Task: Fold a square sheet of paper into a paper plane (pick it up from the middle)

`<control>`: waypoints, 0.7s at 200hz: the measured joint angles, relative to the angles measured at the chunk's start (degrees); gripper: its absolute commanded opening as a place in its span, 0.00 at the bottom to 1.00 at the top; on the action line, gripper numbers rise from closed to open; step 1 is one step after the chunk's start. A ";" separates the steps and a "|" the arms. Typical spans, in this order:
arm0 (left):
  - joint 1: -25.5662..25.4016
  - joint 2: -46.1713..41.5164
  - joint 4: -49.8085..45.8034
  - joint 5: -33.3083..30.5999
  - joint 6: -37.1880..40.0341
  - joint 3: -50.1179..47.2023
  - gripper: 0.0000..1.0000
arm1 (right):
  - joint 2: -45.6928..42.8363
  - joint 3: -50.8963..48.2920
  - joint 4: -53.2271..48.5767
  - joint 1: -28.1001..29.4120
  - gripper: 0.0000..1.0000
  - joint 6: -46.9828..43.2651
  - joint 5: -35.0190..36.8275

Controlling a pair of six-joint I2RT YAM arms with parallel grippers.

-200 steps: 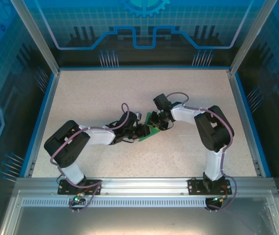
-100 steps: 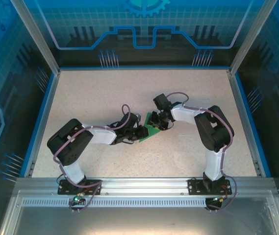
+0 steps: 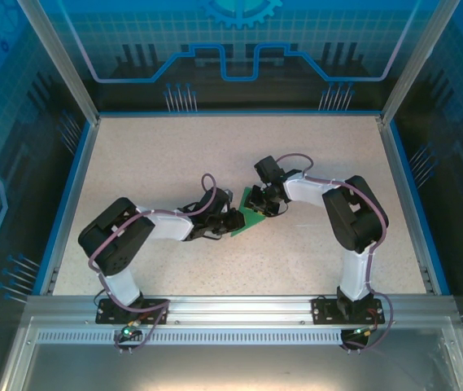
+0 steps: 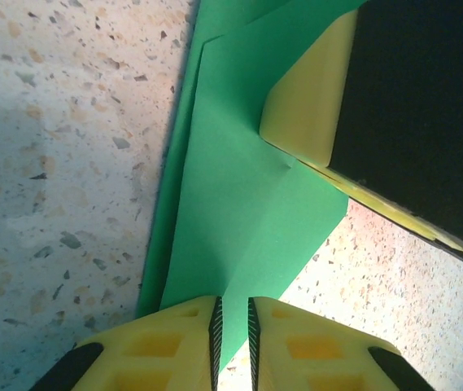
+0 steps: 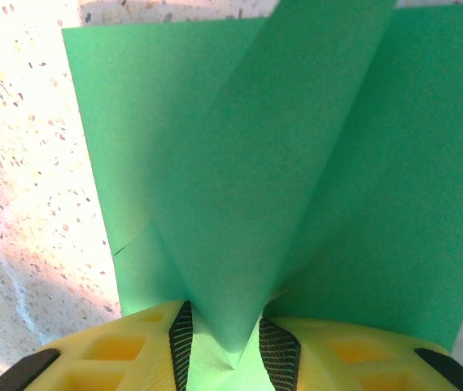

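The square sheet of paper [image 3: 254, 215] is bright green, partly folded and creased, and lies mid-table between the two grippers. My left gripper [image 3: 233, 221] reaches it from the left. In the left wrist view a raised crease of the paper [image 4: 239, 187] runs between my left gripper's [image 4: 233, 334] pads, which stand close together on it. My right gripper [image 3: 266, 204] comes from the right. Its own view shows my right gripper [image 5: 223, 346] part open, its fingers on either side of the paper's folded point. One yellow finger [image 4: 308, 114] of the right gripper rests on the sheet.
The speckled beige tabletop [image 3: 174, 155] has a blue rim [image 3: 68, 204] on its left, back and right sides. Metal frame posts [image 3: 56, 57] rise at the back corners. An aluminium rail [image 3: 231, 308] carrying both arm bases runs along the near edge.
My left arm has shifted slightly right toward the paper and its jaws have narrowed onto the crease. The right arm has stayed still, at the paper.
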 measured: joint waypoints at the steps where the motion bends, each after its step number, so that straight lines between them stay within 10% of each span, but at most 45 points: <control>1: 0.00 0.02 0.02 0.00 0.00 0.00 0.19 | 0.00 0.00 0.02 0.00 0.38 0.02 0.00; 140: -0.04 0.90 -0.44 -1.09 0.20 0.00 0.05 | 0.00 0.00 0.02 0.00 0.38 -0.07 -0.02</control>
